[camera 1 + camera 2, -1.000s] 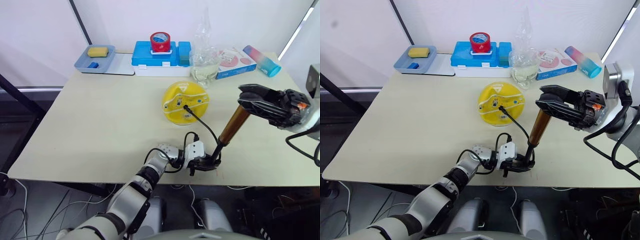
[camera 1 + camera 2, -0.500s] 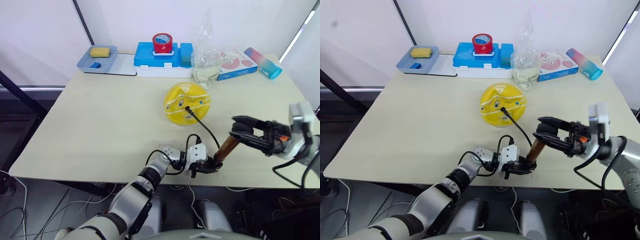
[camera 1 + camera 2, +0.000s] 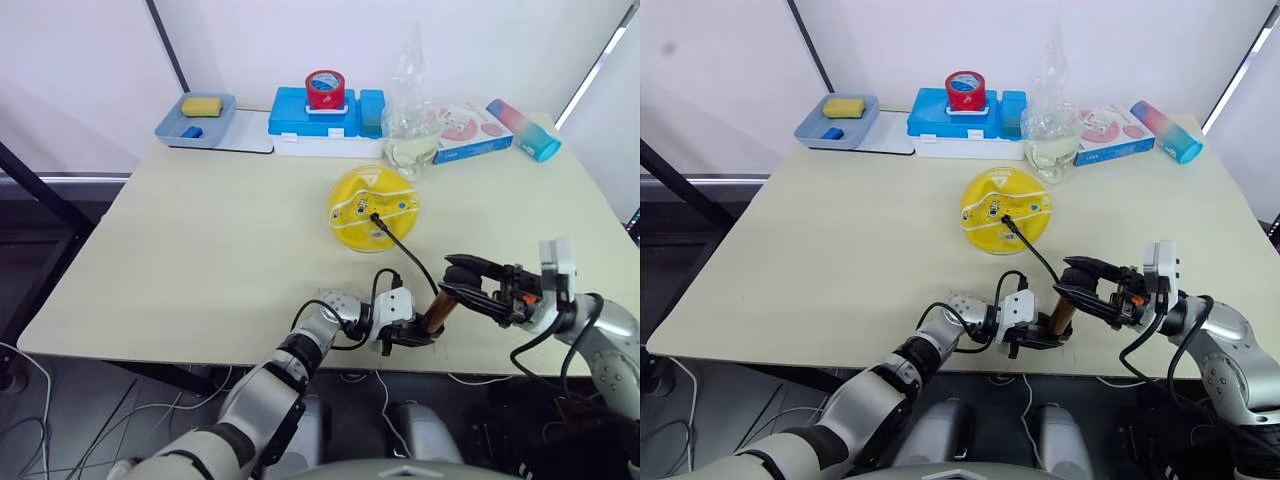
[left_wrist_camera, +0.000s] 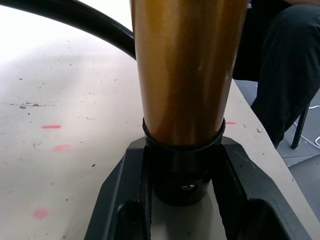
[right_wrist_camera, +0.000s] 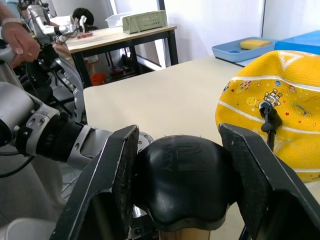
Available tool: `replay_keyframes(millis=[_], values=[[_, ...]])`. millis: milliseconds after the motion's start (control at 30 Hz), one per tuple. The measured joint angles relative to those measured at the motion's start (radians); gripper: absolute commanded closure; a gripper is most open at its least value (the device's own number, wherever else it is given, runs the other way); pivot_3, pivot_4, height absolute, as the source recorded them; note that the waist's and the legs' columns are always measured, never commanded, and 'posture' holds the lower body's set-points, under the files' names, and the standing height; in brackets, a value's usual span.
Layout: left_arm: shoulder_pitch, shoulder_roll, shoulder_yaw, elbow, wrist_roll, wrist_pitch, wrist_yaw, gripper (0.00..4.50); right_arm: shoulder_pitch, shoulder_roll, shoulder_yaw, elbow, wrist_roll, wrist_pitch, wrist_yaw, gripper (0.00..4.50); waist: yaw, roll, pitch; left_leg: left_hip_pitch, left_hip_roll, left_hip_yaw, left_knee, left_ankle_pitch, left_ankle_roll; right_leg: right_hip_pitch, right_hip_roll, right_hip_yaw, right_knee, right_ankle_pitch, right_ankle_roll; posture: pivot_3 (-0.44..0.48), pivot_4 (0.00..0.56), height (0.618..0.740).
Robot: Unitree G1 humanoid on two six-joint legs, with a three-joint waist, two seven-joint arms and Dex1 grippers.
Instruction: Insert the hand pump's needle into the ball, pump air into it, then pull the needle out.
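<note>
Item: gold-bronze tube hand pump (image 3: 437, 310), near bench's front edge; my left hand (image 3: 410, 333) clamps its base, my right hand (image 3: 468, 283) grips its black handle. Needle (image 3: 373, 214) seated in saggy yellow ball (image 3: 373, 206), mid-bench. Risk: a tilted stroke tugs the hose, unseating the needle.

A pale beige desk (image 3: 200, 250) stands before white curtain walls (image 3: 80, 60). At 7 o'clock, cables (image 3: 40, 420) trail over grey floor (image 3: 25, 340).
</note>
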Motion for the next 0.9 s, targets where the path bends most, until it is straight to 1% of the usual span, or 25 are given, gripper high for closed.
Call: replay_keyframes(millis=[133, 200, 333, 400, 433, 567, 733, 900], values=[[-0.003, -0.007, 0.001, 0.006, -0.001, 0.000, 0.000, 3.33, 0.002, -0.016, -0.020, -0.006, 0.018, 0.023, 0.000, 2.45, 0.004, 0.000, 0.000, -0.001, 0.000, 0.000, 0.000, 0.000, 0.000, 0.000, -0.001, 0.000, 0.000, 0.000, 0.000, 0.000, 0.150, 0.739], [-0.008, -0.014, 0.001, 0.011, -0.001, 0.000, 0.000, 3.33, -0.008, -0.045, -0.038, -0.020, 0.041, 0.063, -0.006, 2.45, 0.010, 0.001, 0.001, -0.002, -0.001, 0.001, 0.000, 0.000, 0.000, -0.001, -0.001, 0.000, 0.000, 0.000, 0.000, 0.000, 0.150, 0.739], [-0.014, -0.016, 0.001, 0.015, 0.000, 0.000, 0.000, 3.33, -0.050, -0.117, -0.120, -0.081, 0.152, 0.160, -0.025, 2.45, 0.013, 0.003, 0.002, -0.002, -0.001, 0.001, 0.000, 0.000, 0.000, -0.002, -0.001, 0.000, 0.000, 0.001, -0.002, 0.000, 0.150, 0.739], [-0.017, -0.016, 0.001, 0.017, 0.002, 0.000, 0.000, 3.33, -0.055, -0.125, -0.134, -0.091, 0.168, 0.175, -0.030, 2.45, 0.012, 0.003, 0.002, -0.002, -0.001, 0.000, 0.000, 0.000, 0.000, -0.002, -0.001, 0.000, 0.000, 0.001, -0.001, 0.000, 0.150, 0.739], [-0.020, -0.017, 0.001, 0.019, 0.002, 0.000, 0.001, 3.33, -0.074, -0.154, -0.159, -0.092, 0.212, 0.220, -0.047, 2.45, 0.012, 0.005, 0.003, -0.002, -0.001, 0.002, 0.000, 0.000, 0.000, -0.002, -0.001, 0.001, 0.000, 0.001, -0.001, 0.000, 0.150, 0.739], [-0.022, -0.019, 0.001, 0.021, 0.004, -0.001, 0.008, 3.33, -0.121, -0.217, -0.225, -0.115, 0.301, 0.294, -0.067, 2.45, 0.012, 0.005, 0.003, -0.003, -0.001, 0.001, 0.000, 0.000, 0.000, -0.002, -0.001, 0.000, 0.000, 0.001, -0.001, 0.000, 0.150, 0.739], [-0.024, -0.019, 0.001, 0.032, 0.011, -0.017, 0.029, 3.33, -0.157, -0.265, -0.296, -0.131, 0.383, 0.361, -0.096, 2.45, 0.012, 0.005, 0.003, -0.003, -0.001, 0.001, 0.000, 0.000, 0.000, -0.002, -0.001, 0.001, 0.000, 0.001, -0.001, 0.000, 0.150, 0.739], [-0.027, -0.020, 0.001, 0.043, 0.015, -0.025, 0.042, 3.33, -0.188, -0.298, -0.335, -0.152, 0.436, 0.404, -0.122, 2.45, 0.013, 0.005, 0.003, -0.003, -0.001, 0.001, 0.000, 0.000, 0.000, -0.002, -0.001, 0.000, 0.000, 0.000, 0.000, 0.000, 0.150, 0.739]])
